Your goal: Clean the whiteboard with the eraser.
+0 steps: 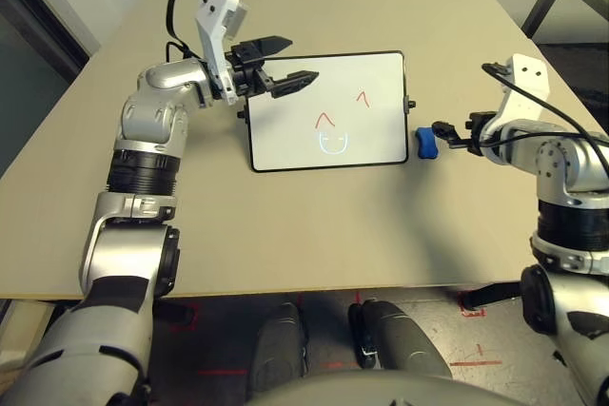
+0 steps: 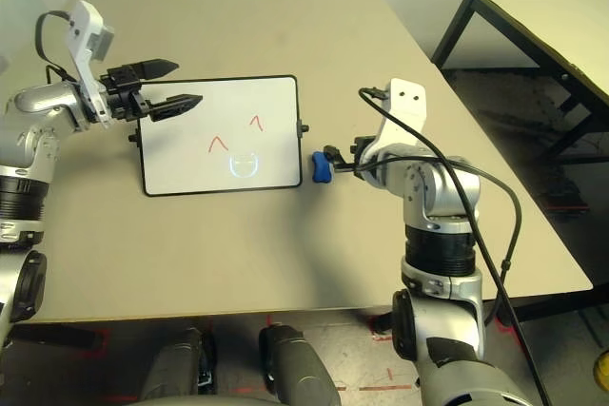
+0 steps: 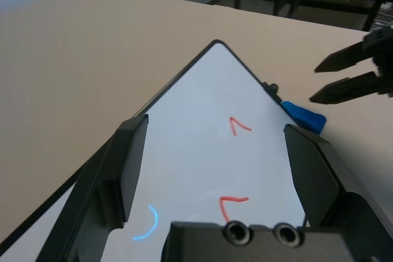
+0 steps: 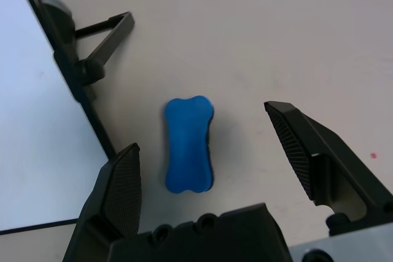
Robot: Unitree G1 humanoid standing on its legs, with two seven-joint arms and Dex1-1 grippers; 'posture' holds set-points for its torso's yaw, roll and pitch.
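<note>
Here, one whiteboard (image 1: 328, 111), two red marks (image 1: 324, 121), one eraser (image 1: 425, 143).

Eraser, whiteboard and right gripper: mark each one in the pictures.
eraser (image 4: 189, 144), right wrist view, on its pinched blue waist.
whiteboard (image 1: 373, 130), left eye view, on bare white surface right of the red marks.
right gripper (image 4: 245, 170), right wrist view, midway between its open fingertips.
</note>
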